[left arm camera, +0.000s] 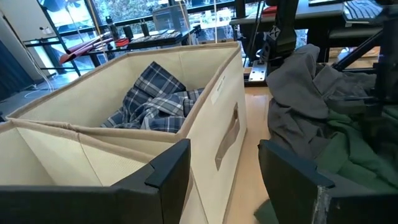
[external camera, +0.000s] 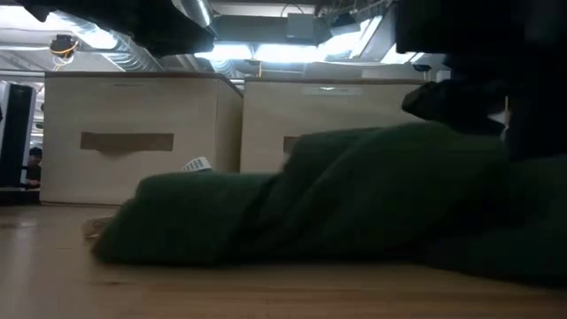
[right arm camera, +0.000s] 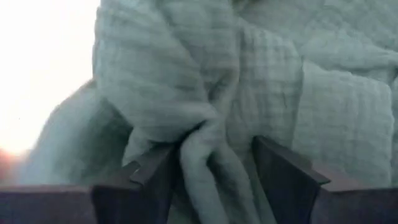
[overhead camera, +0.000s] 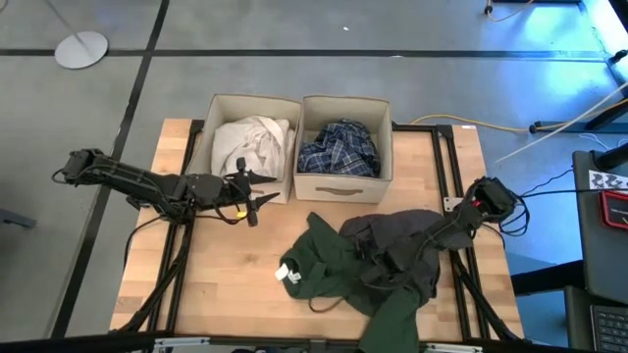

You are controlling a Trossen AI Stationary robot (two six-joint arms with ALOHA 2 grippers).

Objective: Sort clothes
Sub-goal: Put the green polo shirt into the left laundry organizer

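Note:
A white garment lies in the left beige box. A blue-and-white plaid garment lies in the right beige box; it also shows in the left wrist view. A dark green garment with a white label lies on the table, and a dark grey garment partly overlaps its right side. My left gripper is open and empty at the left box's near right corner. My right gripper is open, down in the dark green garment. My right gripper is open, with its fingers set into the dark green garment, slanting down from the table's right side. A raised fold of the cloth stands between the two fingers and touches the inner side of one. The garment lies on the table.
The two boxes stand side by side at the table's far middle. Bare wood lies in front of the left box. In the low view the green garment fills the foreground in front of the boxes.

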